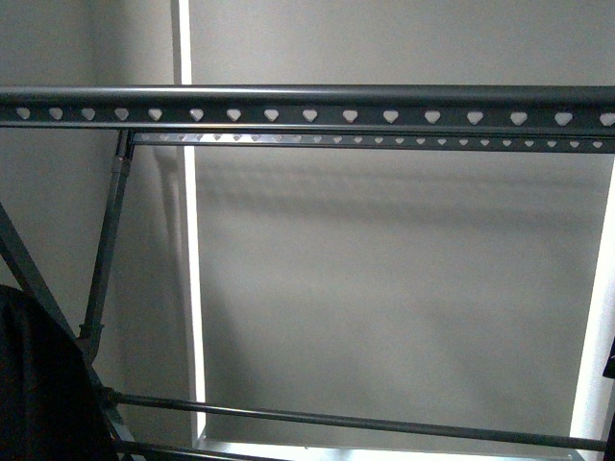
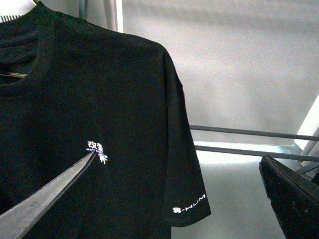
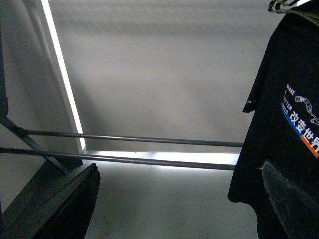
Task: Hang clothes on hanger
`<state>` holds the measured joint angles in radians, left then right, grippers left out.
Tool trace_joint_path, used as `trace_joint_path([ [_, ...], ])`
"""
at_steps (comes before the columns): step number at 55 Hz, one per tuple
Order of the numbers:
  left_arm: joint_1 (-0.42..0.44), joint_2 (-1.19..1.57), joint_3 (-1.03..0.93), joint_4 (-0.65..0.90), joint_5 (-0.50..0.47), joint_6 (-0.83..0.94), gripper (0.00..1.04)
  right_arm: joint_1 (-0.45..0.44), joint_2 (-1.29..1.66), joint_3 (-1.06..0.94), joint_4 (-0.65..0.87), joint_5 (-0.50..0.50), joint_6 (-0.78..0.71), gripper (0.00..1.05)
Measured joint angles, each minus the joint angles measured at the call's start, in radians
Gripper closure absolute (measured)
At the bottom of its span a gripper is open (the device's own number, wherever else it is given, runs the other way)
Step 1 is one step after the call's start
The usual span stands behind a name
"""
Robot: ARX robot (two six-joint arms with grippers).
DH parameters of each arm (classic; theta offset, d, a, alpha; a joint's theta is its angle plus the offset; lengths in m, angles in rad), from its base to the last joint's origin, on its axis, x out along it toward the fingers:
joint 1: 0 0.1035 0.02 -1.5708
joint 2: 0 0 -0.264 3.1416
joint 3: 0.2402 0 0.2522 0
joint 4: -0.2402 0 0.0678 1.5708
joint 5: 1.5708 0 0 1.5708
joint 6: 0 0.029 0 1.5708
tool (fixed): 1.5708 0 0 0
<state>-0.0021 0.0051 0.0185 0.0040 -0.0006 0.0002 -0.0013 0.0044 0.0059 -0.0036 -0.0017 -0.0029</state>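
Note:
The grey rack's top rail (image 1: 307,108) with heart-shaped holes runs across the front view, with a second rail (image 1: 384,141) behind it. The black T-shirt (image 2: 99,99) hangs in the left wrist view, with small white characters on its chest and print on its sleeve. My left gripper (image 2: 178,158) is open, one finger (image 2: 45,199) in front of the chest, the other (image 2: 291,199) beside the sleeve. In the right wrist view the shirt (image 3: 284,124) hangs by a wire hook (image 3: 284,6), its "MAKE" text visible. My right gripper (image 3: 179,168) is open and empty beside it.
The rack's slanted legs (image 1: 106,250) and lower crossbars (image 1: 365,420) stand before a pale wall with a bright vertical strip (image 1: 192,288). A black cloth edge (image 1: 38,384) shows at the lower left of the front view. The crossbars also show in the right wrist view (image 3: 134,138).

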Motion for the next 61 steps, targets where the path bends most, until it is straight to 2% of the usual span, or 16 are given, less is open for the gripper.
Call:
trace_joint_path([
  [18, 0.000, 0.000, 0.000, 0.000, 0.000, 0.000, 0.07, 0.000, 0.000, 0.000, 0.000, 0.000, 0.000, 0.07],
  [23, 0.014, 0.047, 0.020, -0.072, 0.100, -0.004, 0.07, 0.000, 0.000, 0.000, 0.000, 0.000, 0.000, 0.07],
  [25, 0.008, 0.077, 0.022, -0.072, 0.098, -0.008, 0.07, 0.000, 0.000, 0.000, 0.000, 0.000, 0.000, 0.07],
  [31, -0.020, 0.278, 0.066, 0.018, 0.031, -0.066, 0.07, 0.000, 0.000, 0.000, 0.000, 0.000, 0.000, 0.07],
  [37, 0.002, 0.536, 0.212, 0.163, -0.057, -0.190, 0.07, 0.000, 0.000, 0.000, 0.000, 0.000, 0.000, 0.07],
  [42, 0.019, 0.722, 0.354, 0.227, -0.124, -0.289, 0.07, 0.000, 0.000, 0.000, 0.000, 0.000, 0.000, 0.07],
  [48, 0.047, 1.032, 0.603, 0.137, -0.216, -0.502, 0.07, 0.000, 0.000, 0.000, 0.000, 0.000, 0.000, 0.07],
  [52, 0.054, 1.175, 0.709, 0.134, -0.274, -0.605, 0.07, 0.000, 0.000, 0.000, 0.000, 0.000, 0.000, 0.07],
  [61, 0.059, 1.323, 0.879, 0.109, -0.344, -0.708, 0.07, 0.000, 0.000, 0.000, 0.000, 0.000, 0.000, 0.07],
])
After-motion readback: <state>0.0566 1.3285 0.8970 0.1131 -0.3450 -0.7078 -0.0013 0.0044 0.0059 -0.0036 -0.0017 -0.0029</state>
